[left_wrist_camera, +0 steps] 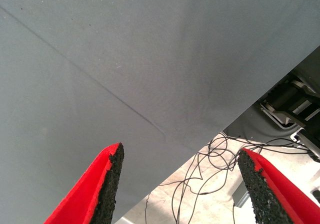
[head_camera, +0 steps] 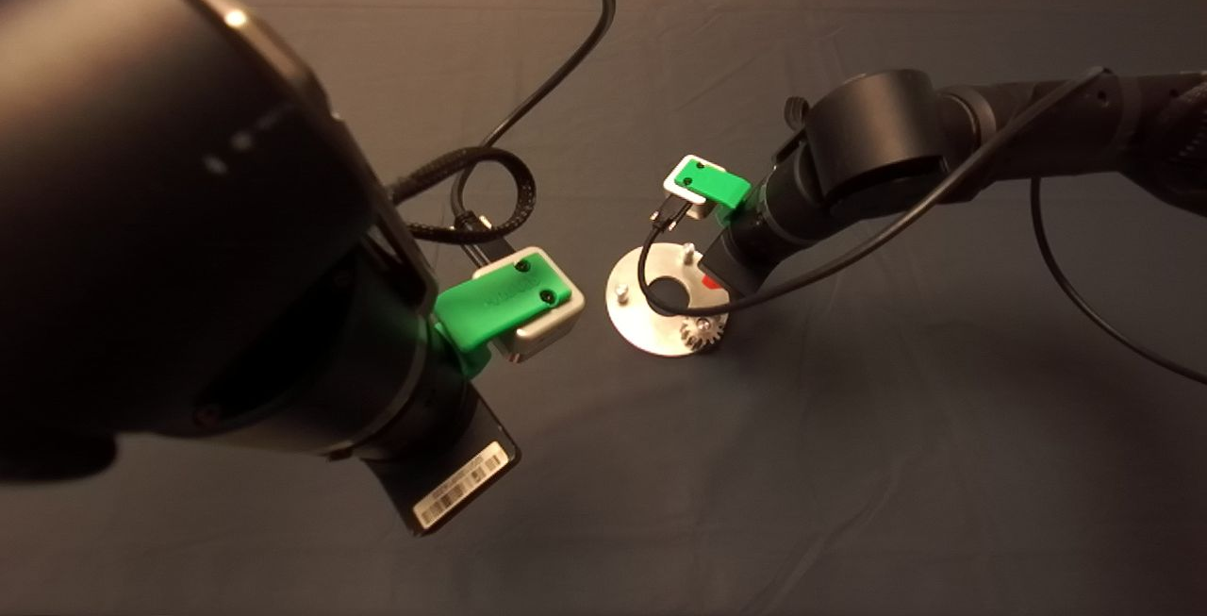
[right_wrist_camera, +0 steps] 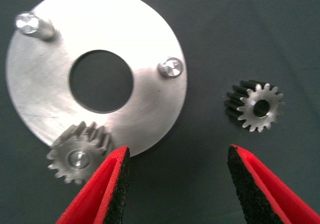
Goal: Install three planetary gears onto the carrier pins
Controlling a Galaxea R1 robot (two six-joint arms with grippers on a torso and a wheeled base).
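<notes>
Already one planetary gear (right_wrist_camera: 75,156) sits on a carrier pin of the disc (right_wrist_camera: 145,34); another gear (right_wrist_camera: 257,108) lies on the mat (right_wrist_camera: 280,24) beside it, two pins (right_wrist_camera: 171,67) bare. Right gripper (right_wrist_camera: 175,184) hovers above, jaws released; left gripper (left_wrist_camera: 177,189) waits, spread, empty

The left arm fills the head view from about nine o'clock, its left gripper (left_wrist_camera: 177,184) pointing down with fingers spread wide. The right arm reaches in from three o'clock toward centre, right gripper (right_wrist_camera: 175,184) likewise parted.
</notes>
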